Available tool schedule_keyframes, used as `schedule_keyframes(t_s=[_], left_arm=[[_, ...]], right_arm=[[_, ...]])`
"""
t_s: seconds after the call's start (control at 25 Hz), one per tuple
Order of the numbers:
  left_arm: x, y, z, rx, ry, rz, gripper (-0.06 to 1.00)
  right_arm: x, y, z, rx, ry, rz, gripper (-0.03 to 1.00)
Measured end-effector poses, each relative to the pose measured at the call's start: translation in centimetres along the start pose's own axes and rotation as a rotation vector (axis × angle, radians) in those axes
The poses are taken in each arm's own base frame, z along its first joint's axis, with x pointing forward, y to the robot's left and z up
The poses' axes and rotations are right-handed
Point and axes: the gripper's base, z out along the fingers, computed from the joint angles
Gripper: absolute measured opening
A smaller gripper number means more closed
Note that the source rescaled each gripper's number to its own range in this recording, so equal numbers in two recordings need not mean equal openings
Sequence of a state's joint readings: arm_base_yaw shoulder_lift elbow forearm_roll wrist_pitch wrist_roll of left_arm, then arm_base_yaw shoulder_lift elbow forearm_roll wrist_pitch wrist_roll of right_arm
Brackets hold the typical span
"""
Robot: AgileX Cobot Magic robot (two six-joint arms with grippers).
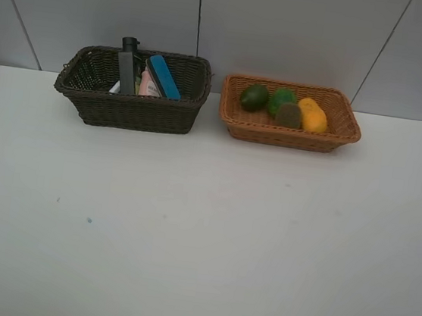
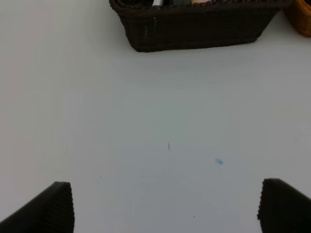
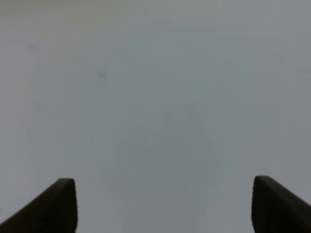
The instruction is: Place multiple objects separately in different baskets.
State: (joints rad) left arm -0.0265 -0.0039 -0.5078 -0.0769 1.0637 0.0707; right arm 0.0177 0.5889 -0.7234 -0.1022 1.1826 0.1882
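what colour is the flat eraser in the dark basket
Bright blue; the flat eraser leans inside the dark brown basket, clearest in the exterior high view.

I'm looking at what reads as a test bench in a lab or studio, not a home. The white table [image 1: 202, 233] is plain and bare of any household clutter, and behind the dark brown basket [image 1: 133, 107] stands a wall of flat grey panels [image 1: 286, 29] with thin seams. Lighting is even and shadowless.
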Motion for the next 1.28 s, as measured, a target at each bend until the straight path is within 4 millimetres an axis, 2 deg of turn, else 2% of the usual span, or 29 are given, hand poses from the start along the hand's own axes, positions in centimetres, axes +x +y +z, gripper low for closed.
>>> schedule_keyframes(t_s=[0.16,0.32,0.72,1.28], left_arm=[[0.0,0.0,0.0,0.000,0.000,0.000,0.94],[0.0,0.0,0.0,0.000,0.000,0.000,0.94],[0.0,0.0,0.0,0.000,0.000,0.000,0.94],[0.0,0.0,0.0,-0.001,0.000,0.000,0.94]], right_arm=[[3.1,-0.4,-0.2,-0.026,-0.151,0.008,0.78],[5.3,-0.8,-0.1,-0.042,-0.251,0.014,0.78],[8.5,-1.4,-2.1,-0.077,-0.472,0.035,0.78],[8.8,-1.5,-2.2,-0.079,-0.490,0.036,0.78]])
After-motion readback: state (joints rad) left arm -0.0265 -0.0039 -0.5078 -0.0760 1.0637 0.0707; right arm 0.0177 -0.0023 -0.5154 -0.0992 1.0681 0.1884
